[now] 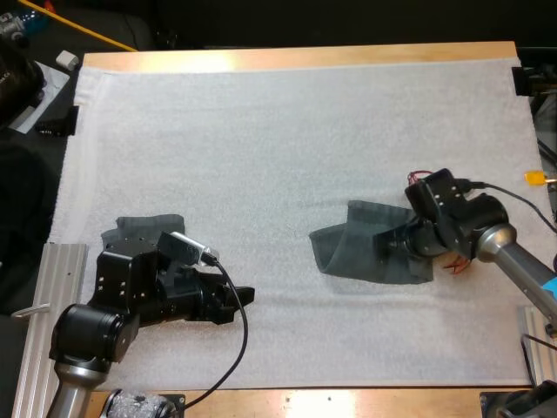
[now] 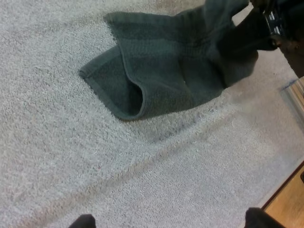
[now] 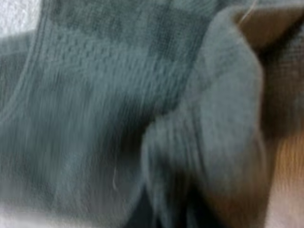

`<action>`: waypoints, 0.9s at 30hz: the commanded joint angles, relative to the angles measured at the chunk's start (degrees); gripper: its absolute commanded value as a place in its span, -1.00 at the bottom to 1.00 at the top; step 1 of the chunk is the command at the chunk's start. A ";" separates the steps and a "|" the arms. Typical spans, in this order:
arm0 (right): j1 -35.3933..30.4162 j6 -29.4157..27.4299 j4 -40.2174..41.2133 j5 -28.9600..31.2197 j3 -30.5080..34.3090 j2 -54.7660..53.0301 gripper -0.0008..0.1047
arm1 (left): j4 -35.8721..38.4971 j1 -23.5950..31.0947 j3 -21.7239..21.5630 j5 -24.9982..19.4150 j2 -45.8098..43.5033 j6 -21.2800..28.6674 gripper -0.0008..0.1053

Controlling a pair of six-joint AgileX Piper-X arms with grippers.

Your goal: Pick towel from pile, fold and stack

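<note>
Surface: white mat (image 1: pixel 287 131) on wooden table (image 1: pixel 296 57).
Towel (image 1: pixel 359 252): lay mid-right, partly folded.
Right claw (image 1: pixel 393 246): pinched its raised edge.
Left claw (image 1: pixel 237 300): gaped empty.
Progress: fold unfinished, stacking undone.

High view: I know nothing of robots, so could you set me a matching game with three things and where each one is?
Things:
1. left tool
2. right tool
3. flat dark grey-green cloth towel

Places or states:
A. holding up an edge of the curled dark grey-green cloth towel
B. on the far side of the left arm, partly hidden by it
C. open, over a bare part of the white textured mat

Pairs: 1-C, 2-A, 3-B.
</note>
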 commanded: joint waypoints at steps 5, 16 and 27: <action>6.17 8.60 -6.95 -6.35 0.13 6.01 -0.97 | 0.37 -0.17 -0.21 0.55 -0.13 -0.21 0.16; 9.18 18.91 -16.83 -12.73 0.06 13.51 -0.96 | 0.62 -0.11 -0.37 0.66 0.05 -0.21 0.16; 8.81 18.00 -19.72 -18.45 -0.78 12.67 0.46 | 0.48 -0.10 -0.32 0.45 -0.15 -0.23 0.17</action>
